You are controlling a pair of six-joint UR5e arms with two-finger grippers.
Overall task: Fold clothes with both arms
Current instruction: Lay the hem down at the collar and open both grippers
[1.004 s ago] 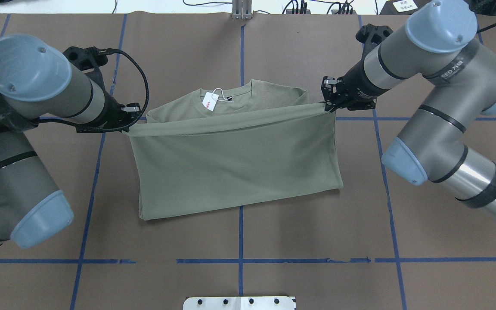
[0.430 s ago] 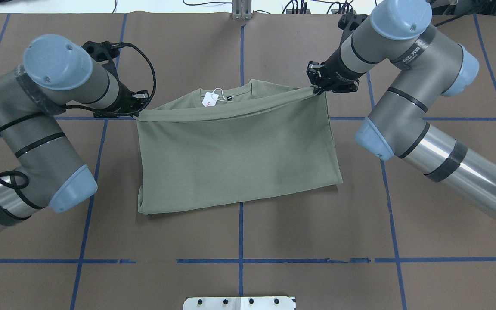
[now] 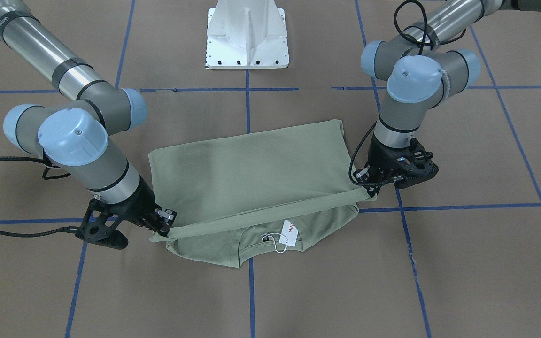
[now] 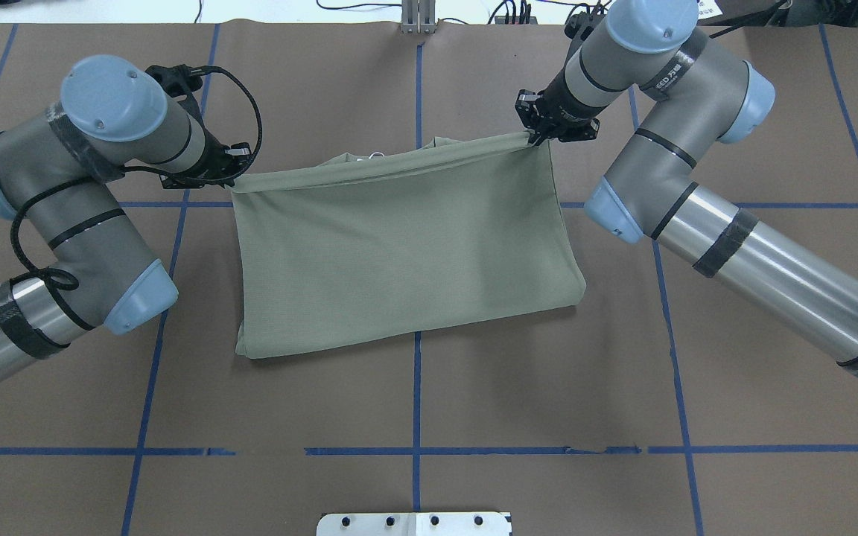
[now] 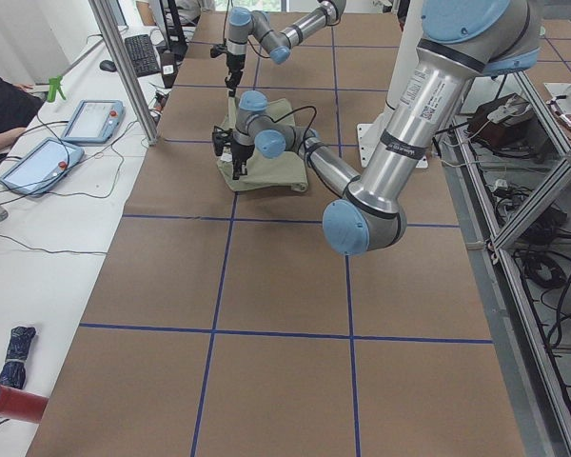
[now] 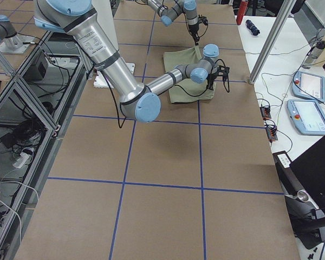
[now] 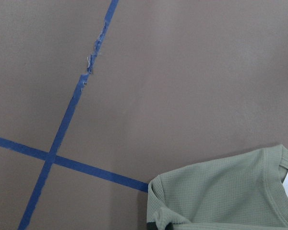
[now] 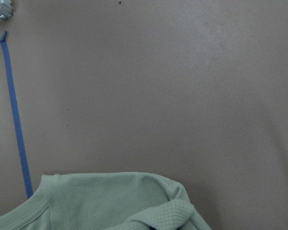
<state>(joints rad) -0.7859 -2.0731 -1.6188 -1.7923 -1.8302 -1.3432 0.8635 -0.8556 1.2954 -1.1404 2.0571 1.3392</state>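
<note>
Now shirt (image 4: 399, 253) mid-worktop (image 4: 414, 417). Hem (image 4: 384, 167) stretched 9-to-3 between left fingers (image 4: 232, 174) and right fingers (image 4: 532, 136), both pinching corners. Collar (image 3: 251, 234) just toward 12. I judge right corner leads.

Overhead, the lifted edge of the shirt (image 4: 407, 246) is covering its collar (image 4: 436, 141) almost entirely. From across the surface (image 3: 439, 263), the hang tag (image 3: 290, 233) is hiding part of its red lettering under that fold. Fingertips of the left tool (image 4: 234, 173) and right tool (image 4: 532, 136) are pinching the hem at its corners; side views are showing them too small.
</note>
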